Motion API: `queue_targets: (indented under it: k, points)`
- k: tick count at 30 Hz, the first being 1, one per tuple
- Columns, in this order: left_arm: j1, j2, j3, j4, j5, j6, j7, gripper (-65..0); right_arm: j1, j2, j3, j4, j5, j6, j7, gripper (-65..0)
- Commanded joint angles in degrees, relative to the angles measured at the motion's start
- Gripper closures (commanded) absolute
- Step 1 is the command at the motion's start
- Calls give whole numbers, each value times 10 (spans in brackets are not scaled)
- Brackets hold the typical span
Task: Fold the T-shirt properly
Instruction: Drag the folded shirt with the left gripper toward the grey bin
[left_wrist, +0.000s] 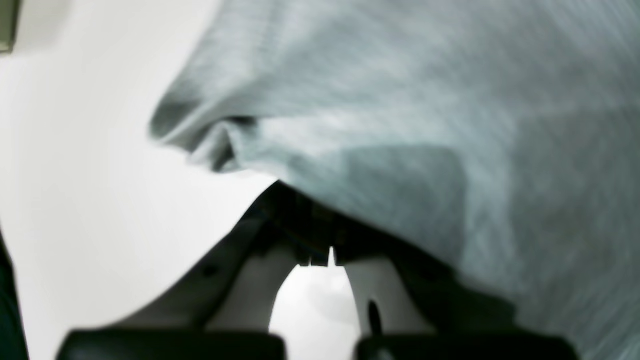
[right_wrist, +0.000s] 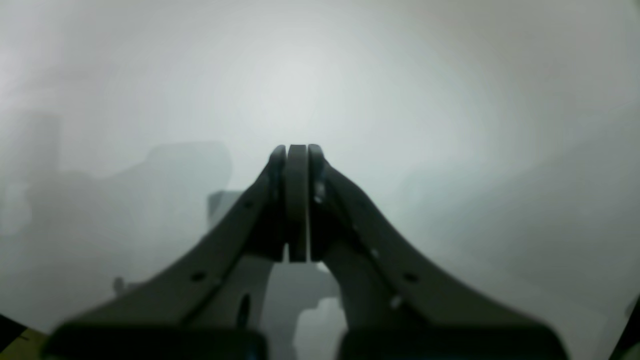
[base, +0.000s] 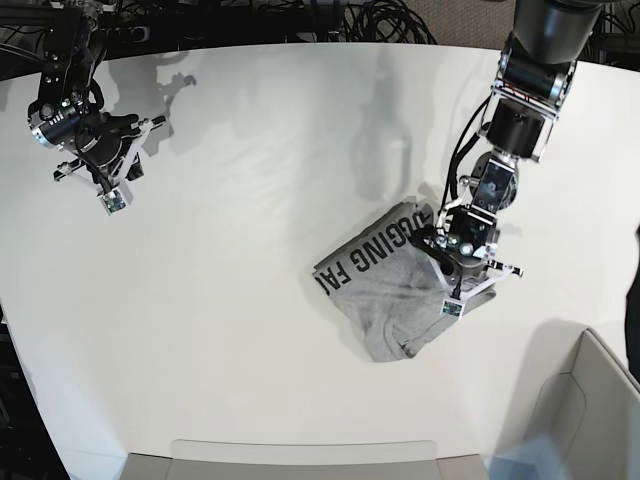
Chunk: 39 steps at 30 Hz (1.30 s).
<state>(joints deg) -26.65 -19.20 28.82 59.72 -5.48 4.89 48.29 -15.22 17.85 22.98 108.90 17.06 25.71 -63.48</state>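
Observation:
The heather-grey T-shirt (base: 385, 285) lies bunched and partly folded on the white table, right of centre, with black block lettering (base: 375, 250) showing on its upper-left part. My left gripper (base: 447, 278) sits at the shirt's right edge. In the left wrist view the grey fabric (left_wrist: 425, 100) drapes over the fingertips of that gripper (left_wrist: 320, 235), whose jaws are shut on the cloth. My right gripper (base: 108, 188) hangs over the far left of the table, away from the shirt. In its own wrist view the right gripper (right_wrist: 297, 150) is shut with nothing between the pads.
A light grey bin (base: 590, 400) stands at the lower right corner. A pale tray edge (base: 300, 455) runs along the table's front. Cables (base: 380, 15) lie behind the table's back edge.

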Motion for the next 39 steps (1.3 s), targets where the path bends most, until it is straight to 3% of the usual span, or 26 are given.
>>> queue_targets:
  k: [1,5,9,13,16,24,28,31,39]
  points:
    - [-42,3,-2,-8,7,4,-33,0,1,8,4,12,3,1,8,0]
    - [-116,11,-6,-57,11,10,-60,0,-12,10,4,12,3,1,8,0]
    - [-133,7,-8,-1,11,10,-59,0,-17,8,33,11,3,1,8,0]
    - [-53,14,-3,159,11,10,-60,0,-15,8,39,12,3,1,8,0]
    - [-7,61,-7,204,12,10,-59,0,-14,9,39,12,3,1,8,0]
    - [15,141,-3,81,12,12,-65,0,-15,10,39,12,3,1,8,0]
    - [-20,150,-2,-44,12,57,-65,0,-17,9,39,12,3,1,8,0]
    - [-20,134,-2,-89,12,68,-60,0,-18,10,39,12,3,1,8,0]
    - [40,-17,-5,-55,8,66,-60,0,-16,8,34,12,6,1,8,0]
